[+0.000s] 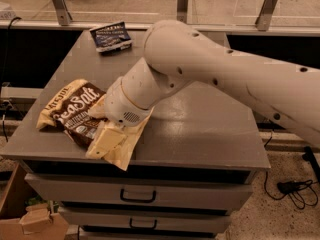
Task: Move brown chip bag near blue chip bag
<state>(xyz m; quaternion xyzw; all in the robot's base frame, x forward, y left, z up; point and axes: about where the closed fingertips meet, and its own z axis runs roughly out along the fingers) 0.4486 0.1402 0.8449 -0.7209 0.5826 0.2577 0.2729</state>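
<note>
- Fingers (102,143) of the gripper (92,133) are spread apart, cream-coloured, one on the far side and one on the near side of the brown chip bag's right end; I cannot tell whether either pad touches it.
- Down on the floor, left of and below the fingers, sits a cardboard box (30,220).
- The brown chip bag (70,113) lies crinkled on the front left part of the surface, its "Sea Salt" lettering facing up and stretching left from the fingers, while its cream end hangs over the front edge just right of the near finger.
- The blue chip bag (111,36) lies flat at the back edge, well beyond the fingers and well apart from the brown bag.
- The white arm (210,69) reaches in from the right, its wrist directly behind the fingers.
- The grey surface (205,134) runs bare to the right of the fingers, with drawers (137,196) beneath it.
- A black cable (295,190) lies on the floor far right.
</note>
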